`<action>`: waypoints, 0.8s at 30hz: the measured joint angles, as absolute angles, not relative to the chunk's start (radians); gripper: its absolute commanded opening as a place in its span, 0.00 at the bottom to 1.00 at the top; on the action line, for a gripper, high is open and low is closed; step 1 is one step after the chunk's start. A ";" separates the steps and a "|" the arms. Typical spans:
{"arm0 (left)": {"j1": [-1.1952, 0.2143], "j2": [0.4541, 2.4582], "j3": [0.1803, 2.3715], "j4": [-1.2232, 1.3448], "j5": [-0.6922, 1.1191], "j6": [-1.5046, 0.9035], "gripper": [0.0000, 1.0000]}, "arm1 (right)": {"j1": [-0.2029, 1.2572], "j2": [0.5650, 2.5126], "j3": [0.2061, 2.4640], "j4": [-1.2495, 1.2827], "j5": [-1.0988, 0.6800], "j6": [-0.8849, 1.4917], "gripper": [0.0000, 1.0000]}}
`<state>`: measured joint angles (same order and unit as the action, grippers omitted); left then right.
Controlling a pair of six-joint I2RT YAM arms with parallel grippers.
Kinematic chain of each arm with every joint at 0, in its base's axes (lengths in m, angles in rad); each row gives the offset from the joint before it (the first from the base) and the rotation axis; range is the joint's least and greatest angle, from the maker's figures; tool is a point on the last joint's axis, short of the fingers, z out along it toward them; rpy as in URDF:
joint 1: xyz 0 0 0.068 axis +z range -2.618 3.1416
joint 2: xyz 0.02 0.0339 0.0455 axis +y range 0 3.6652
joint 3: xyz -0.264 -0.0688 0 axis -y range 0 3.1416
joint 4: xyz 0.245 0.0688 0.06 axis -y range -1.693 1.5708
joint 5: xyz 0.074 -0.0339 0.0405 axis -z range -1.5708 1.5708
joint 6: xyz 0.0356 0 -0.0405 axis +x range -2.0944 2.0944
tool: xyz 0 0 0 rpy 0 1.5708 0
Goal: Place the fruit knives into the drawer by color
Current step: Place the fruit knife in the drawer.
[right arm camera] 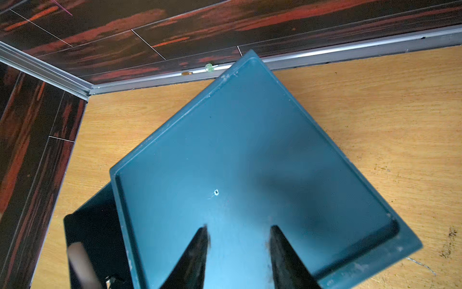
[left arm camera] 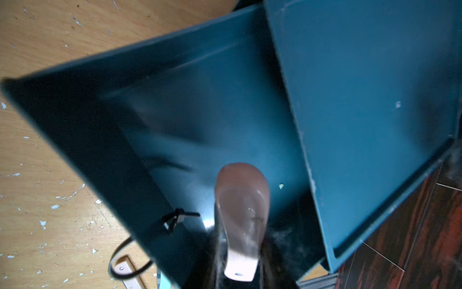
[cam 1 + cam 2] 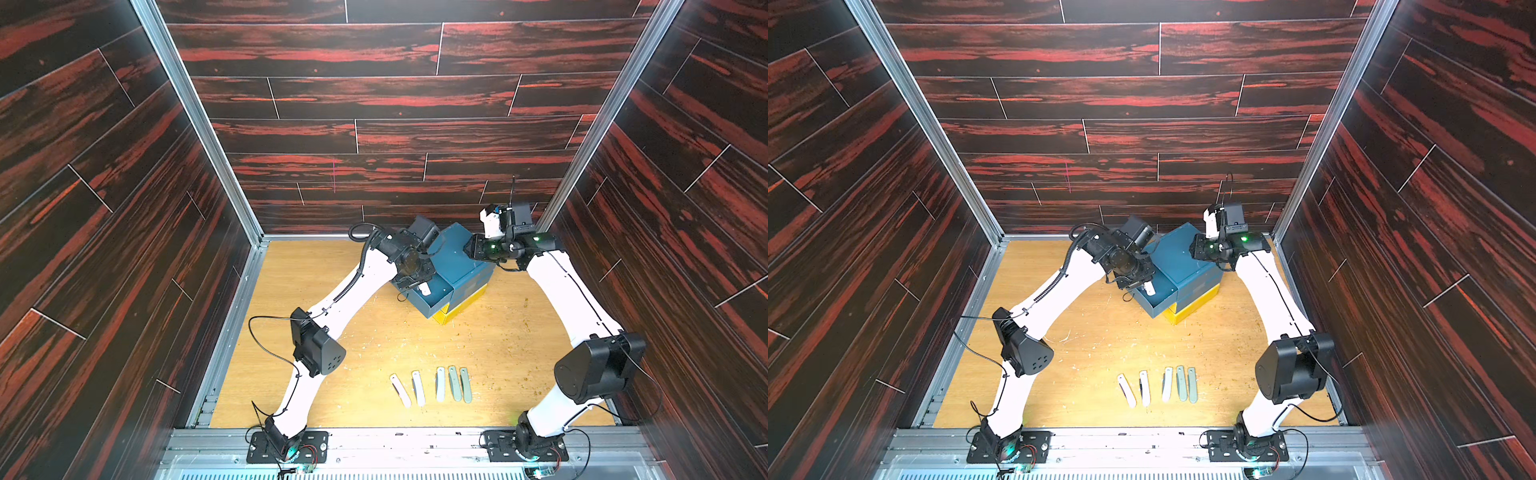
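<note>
While left gripper point(image 3: 417, 281) clamps 1 pale fruit knife point(image 2: 241, 212) above open drawer point(image 2: 82, 130), right gripper point(image 1: 238, 250), jaws apart, empty, hangs over cabinet top point(image 1: 250, 150). Step, likely: deposit. Next: release low inside. 5 knives point(image 3: 439, 384) on table point(image 3: 311, 266).

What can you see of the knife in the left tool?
The whitish fruit knife is slim, smooth and plastic-looking, with no blade showing. It has a rounded free end and a small rivet hole near the other end. The left tool is shut on it, flanking its sides. It points into the open blue drawer, above its floor; contact with the floor cannot be told. In a top view the knife shows as a white sliver.
</note>
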<state>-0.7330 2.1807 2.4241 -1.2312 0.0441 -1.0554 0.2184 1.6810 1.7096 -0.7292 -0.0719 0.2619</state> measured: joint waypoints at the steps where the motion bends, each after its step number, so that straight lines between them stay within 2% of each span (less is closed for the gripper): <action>1: -0.732 2.183 2.421 -1.230 0.044 -1.055 0.02 | 0.218 1.681 1.710 -0.729 -0.072 0.262 0.44; 7: -0.722 2.195 2.410 -1.214 0.050 -1.056 0.02 | 0.218 1.681 1.710 -0.725 -0.072 0.262 0.44; 24: -0.712 2.211 2.394 -1.180 0.071 -1.063 0.23 | 0.218 1.681 1.710 -0.726 -0.072 0.262 0.44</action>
